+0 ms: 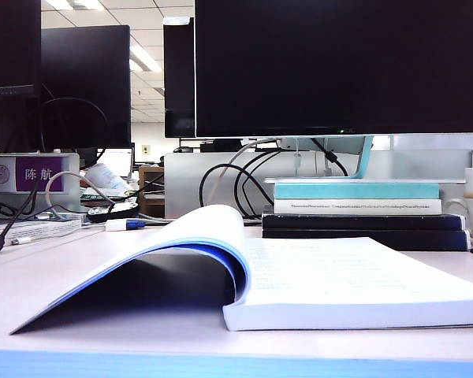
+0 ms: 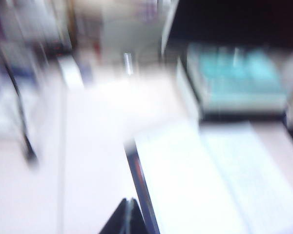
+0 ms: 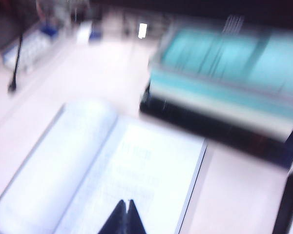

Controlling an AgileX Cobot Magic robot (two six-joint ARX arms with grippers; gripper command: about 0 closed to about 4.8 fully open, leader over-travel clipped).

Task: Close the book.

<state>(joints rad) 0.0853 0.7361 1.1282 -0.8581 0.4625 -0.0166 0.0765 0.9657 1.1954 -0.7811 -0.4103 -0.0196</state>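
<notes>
Looking across the table (image 1: 79,260), we saw the book (image 1: 331,276) lying open in front of the stacked books (image 1: 363,213), white pages up, its blue cover and first leaves arching on the left. Our left gripper (image 2: 128,217) hung above the book's edge, fingers pressed together. Our right gripper (image 3: 123,219) hovered over the printed pages, fingertips likewise meeting, holding nothing.

Book (image 1: 315,283) lying open on the white table, pages facing up. Thick block of white printed pages resting flat on the exterior view's right; left portion arching up and sloping down to the table, blue cover edge showing beneath. Standing just before the stacked books.
</notes>
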